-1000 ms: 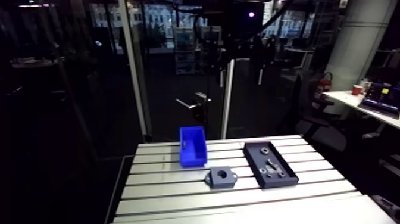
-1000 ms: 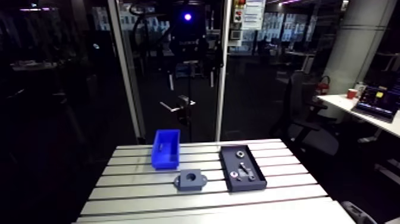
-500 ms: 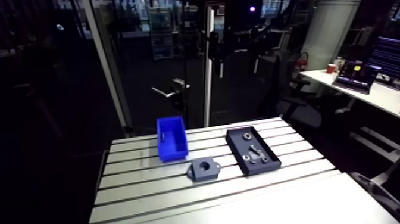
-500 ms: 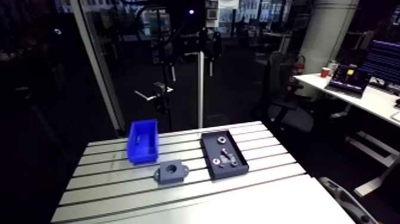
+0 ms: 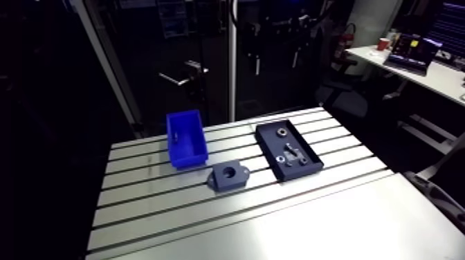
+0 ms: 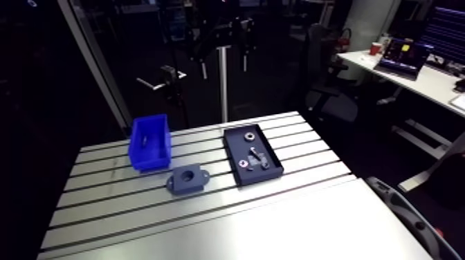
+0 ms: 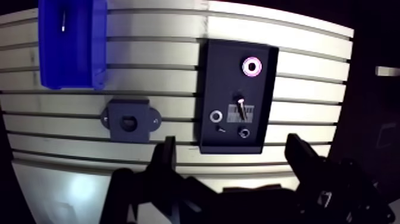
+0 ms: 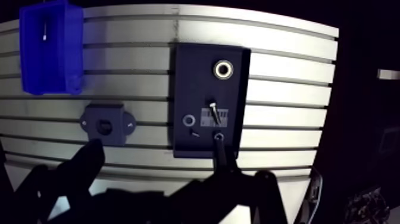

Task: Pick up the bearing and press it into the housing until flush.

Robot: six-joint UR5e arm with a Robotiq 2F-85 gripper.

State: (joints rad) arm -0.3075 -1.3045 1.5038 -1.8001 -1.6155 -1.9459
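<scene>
Over the counter's [image 7: 309, 83] near edge, the hand [image 7: 233, 164] is hanging open, gripping nothing. Ahead of it, the bearing [image 7: 250, 66] is lying at the black tray's [image 7: 223, 77] far end. The housing [image 7: 128, 120] is sitting beside the tray, with a blue bin [image 7: 71, 42] beyond it.

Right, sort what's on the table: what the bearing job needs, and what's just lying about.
For the job: bearing, the large ring in the black tray; grey housing beside the tray; gripper, open and empty.

Lying about: blue bin with a small part inside; bolt and two small rings, also in the tray.
</scene>
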